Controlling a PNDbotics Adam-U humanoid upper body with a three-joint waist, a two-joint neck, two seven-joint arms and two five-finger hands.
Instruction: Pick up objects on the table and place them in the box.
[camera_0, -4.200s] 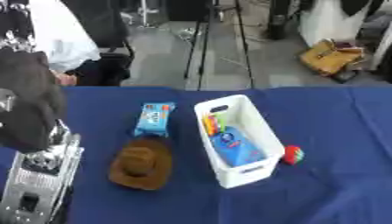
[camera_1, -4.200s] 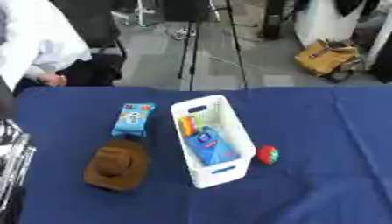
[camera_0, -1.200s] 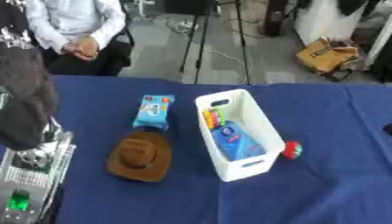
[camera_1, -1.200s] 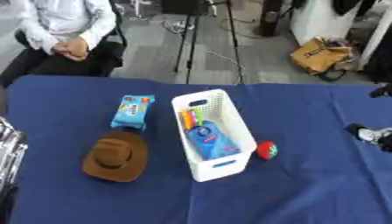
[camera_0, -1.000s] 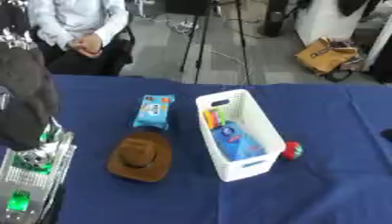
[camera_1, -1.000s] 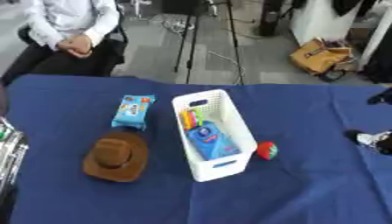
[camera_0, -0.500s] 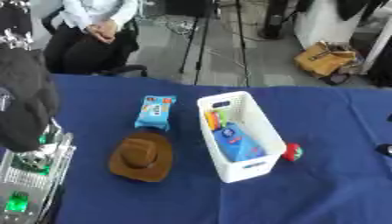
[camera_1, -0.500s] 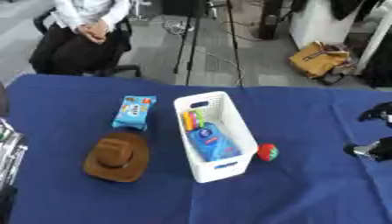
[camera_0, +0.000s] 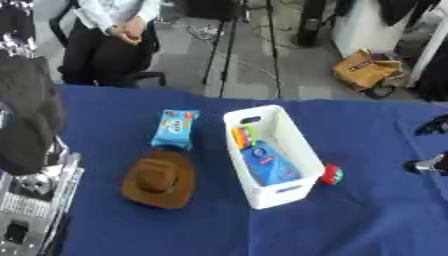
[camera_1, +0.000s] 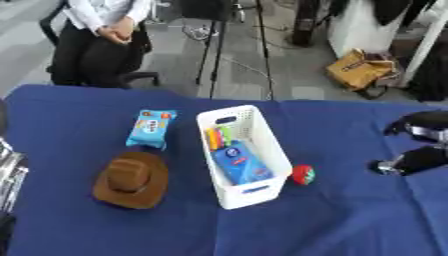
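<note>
A white box (camera_1: 273, 150) stands in the middle of the blue table, with a blue packet (camera_1: 238, 163) and orange and green items (camera_1: 218, 136) inside. Just right of the box, touching or nearly touching its wall, lies a small red round thing (camera_1: 303, 174) with a bit of green. A brown cowboy hat (camera_1: 131, 180) lies left of the box, and a blue snack packet (camera_1: 150, 129) lies beyond the hat. My right hand (camera_1: 426, 157) hovers at the right edge, open and holding nothing, well right of the red thing. My left arm (camera_0: 33, 150) runs down the left edge; its hand is raised at the upper left.
The blue tablecloth (camera_1: 332, 220) covers the table. A seated person (camera_1: 103, 35), tripod legs (camera_1: 238, 45) and a brown bag (camera_1: 360, 70) are on the floor beyond the far edge.
My right hand has come further in from the right edge, towards the red thing. The view has tilted a little. The objects on the table have not moved.
</note>
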